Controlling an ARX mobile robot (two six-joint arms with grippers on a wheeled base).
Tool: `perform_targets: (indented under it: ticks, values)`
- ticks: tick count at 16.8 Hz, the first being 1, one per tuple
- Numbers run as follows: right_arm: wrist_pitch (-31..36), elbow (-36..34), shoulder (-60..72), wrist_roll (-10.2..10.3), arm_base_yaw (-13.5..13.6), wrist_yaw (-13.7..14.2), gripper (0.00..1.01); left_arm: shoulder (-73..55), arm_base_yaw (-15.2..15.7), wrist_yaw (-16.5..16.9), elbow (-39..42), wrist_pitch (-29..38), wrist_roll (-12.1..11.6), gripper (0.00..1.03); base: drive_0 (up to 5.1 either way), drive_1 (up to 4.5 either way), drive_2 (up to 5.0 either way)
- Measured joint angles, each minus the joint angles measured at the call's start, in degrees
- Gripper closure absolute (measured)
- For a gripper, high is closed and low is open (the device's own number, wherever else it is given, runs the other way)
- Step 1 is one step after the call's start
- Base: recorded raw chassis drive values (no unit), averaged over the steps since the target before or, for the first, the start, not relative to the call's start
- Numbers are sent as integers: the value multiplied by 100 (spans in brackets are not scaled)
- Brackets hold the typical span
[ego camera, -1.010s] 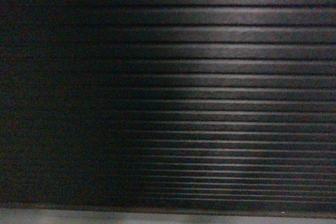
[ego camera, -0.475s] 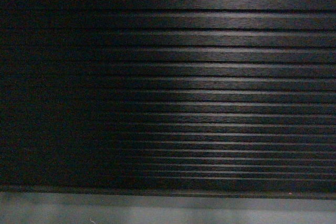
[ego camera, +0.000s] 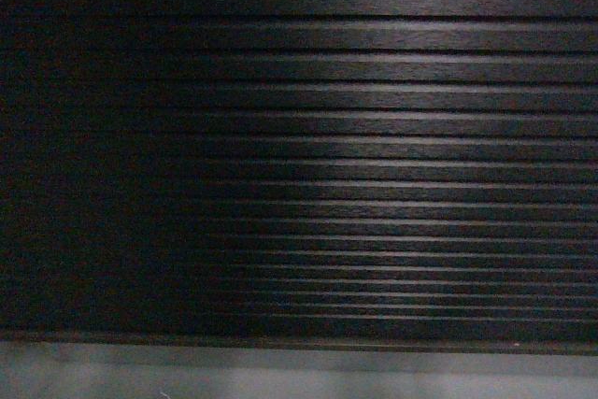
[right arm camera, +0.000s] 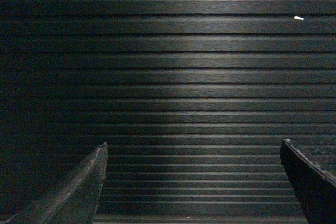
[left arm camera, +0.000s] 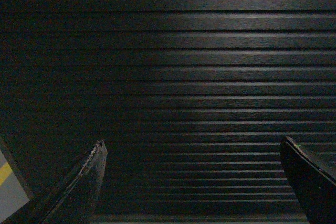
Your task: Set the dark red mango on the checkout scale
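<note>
The checkout's ribbed black front panel [ego camera: 374, 137] fills the head view, with its grey plinth [ego camera: 299, 376] along the bottom. The same panel [left arm camera: 199, 66] fills the left wrist view, where my left gripper [left arm camera: 193, 142] stands open with nothing between its fingers. In the right wrist view the panel [right arm camera: 189, 77] sits close ahead, and my right gripper [right arm camera: 193, 142] is open and empty too. The dark red mango and the scale are out of view. Neither gripper shows in the head view.
A grey floor patch with a yellow stripe [left arm camera: 8, 182] shows at the lower left of the left wrist view. A small white speck [right arm camera: 298, 18] sits on the panel at the upper right of the right wrist view.
The head view has shifted: the grey plinth strip at the bottom grew taller a second ago, then held steady over the last half second.
</note>
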State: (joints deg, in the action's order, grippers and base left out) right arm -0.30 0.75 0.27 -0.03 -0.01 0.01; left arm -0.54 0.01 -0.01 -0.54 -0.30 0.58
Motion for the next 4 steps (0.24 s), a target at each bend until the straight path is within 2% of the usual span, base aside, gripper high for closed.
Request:
perform_targets:
  ticks: [4]
  values:
    - [0,0,0,0,0,0,3,0,0,0,0,0,0,5,0,0,0]
